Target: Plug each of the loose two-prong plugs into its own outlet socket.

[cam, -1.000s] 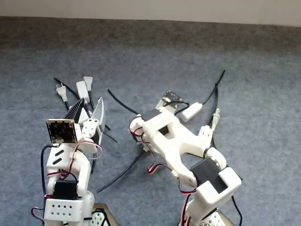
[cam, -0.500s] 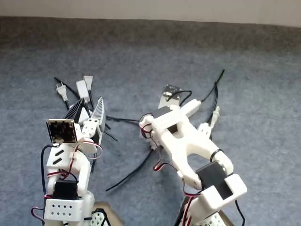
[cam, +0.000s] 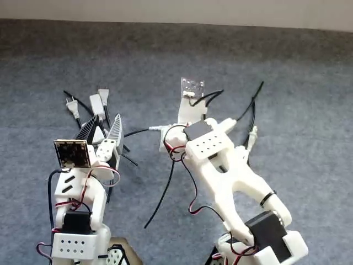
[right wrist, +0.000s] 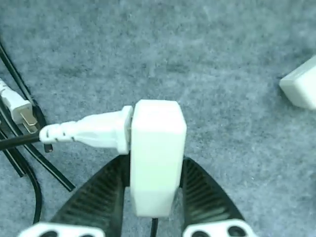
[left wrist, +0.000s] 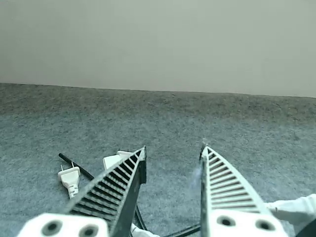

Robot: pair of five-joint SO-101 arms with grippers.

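I'm reading this as the tail end of one mating. The right tool [right wrist: 155,170] is clamping a white outlet socket [right wrist: 157,143] by its two flanks. A white two-prong plug [right wrist: 101,132] is sitting tight against the socket's side face with no prong metal showing, so I'm calling that pair seated. In the high view the pair is lying around the middle of the bench [cam: 309,66], tucked under the right arm's wrist, with the plug's black cable [cam: 138,132] trailing off to the left. The right arm is stretching forward from its near-right base, wrist folded over so the tool is pointing down at the bench. I can't tell whether the socket is resting on the bench or hanging just off it. The left tool [left wrist: 173,148] is partly open with nothing between its fingers. It's hovering at the near left and aiming at the far side, with a loose plug [left wrist: 69,177] lying on the bench beyond it, to the far left. Next, I'm thinking the right tool needs to let go gently so the cable isn't dragging the plug back out. Then it's on to a second socket [right wrist: 302,86] lying just right of the held one. One tool should be bracing that socket while the other is lining up the prongs of a spare plug [right wrist: 19,107] with the slots.
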